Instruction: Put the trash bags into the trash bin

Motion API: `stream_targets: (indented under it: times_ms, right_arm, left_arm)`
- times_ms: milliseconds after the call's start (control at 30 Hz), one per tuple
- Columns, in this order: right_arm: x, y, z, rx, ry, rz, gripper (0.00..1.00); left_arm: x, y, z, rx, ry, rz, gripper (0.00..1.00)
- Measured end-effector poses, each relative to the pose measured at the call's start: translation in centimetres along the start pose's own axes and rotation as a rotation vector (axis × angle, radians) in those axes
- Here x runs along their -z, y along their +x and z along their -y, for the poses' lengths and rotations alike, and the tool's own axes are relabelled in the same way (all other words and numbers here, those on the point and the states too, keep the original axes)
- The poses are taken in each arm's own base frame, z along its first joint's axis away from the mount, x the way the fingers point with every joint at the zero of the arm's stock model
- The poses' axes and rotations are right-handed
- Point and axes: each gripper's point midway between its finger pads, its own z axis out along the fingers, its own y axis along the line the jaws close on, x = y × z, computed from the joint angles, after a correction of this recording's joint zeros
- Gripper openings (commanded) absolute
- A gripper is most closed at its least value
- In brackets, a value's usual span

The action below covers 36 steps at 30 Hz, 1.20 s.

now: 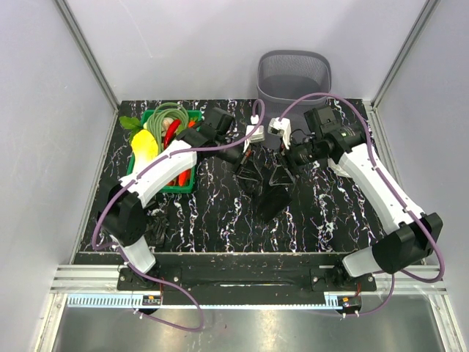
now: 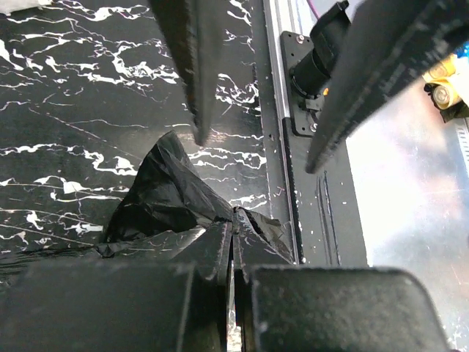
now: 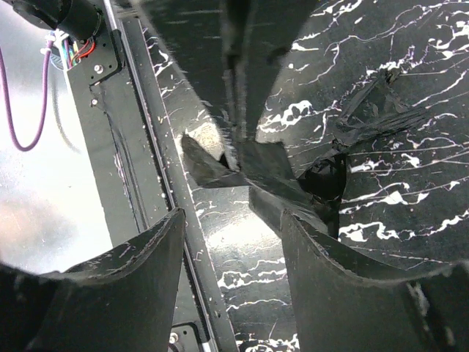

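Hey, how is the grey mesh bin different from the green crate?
The trash bin is grey mesh with a rounded rim, while the green crate is rectangular. The bin stands at the far edge, right of centre, and the crate sits on the left beside the left arm. The bin looks empty from above, but the crate holds yellow, red and green items. Both are open-topped containers.

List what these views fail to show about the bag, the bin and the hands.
- Floor of the trash bin: top view, the near wall hides it, so bags inside go unseen.
- Outline of the trash bag: top view, black film merges with the black table.
- Bag's lower part: left wrist view, covered by the left hand's own fingers.
- The dark lump by the left arm: top view, too small to identify.
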Motion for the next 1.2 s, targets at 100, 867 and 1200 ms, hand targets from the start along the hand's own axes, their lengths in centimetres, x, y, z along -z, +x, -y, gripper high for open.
stream_targets:
  times_ms: [100,867,1200]
  right_arm:
    - [-0.2,-0.1,-0.6,0.019,-0.008,-0.004,0.59]
    - [-4.3,0.4,0.9,-0.003,-0.019,0.051,0.48]
    - [-5.6,-0.8,1.0,-0.028,-0.037,0.118,0.22]
  left_arm:
    - [0.1,-0.6,-0.4,0.014,-0.019,0.017,0.0]
    - [0.7,-0.8,-2.2,0.203,-0.067,0.105,0.0]
    - [3.1,-3.4,-2.8,0.185,-0.108,0.215,0.0]
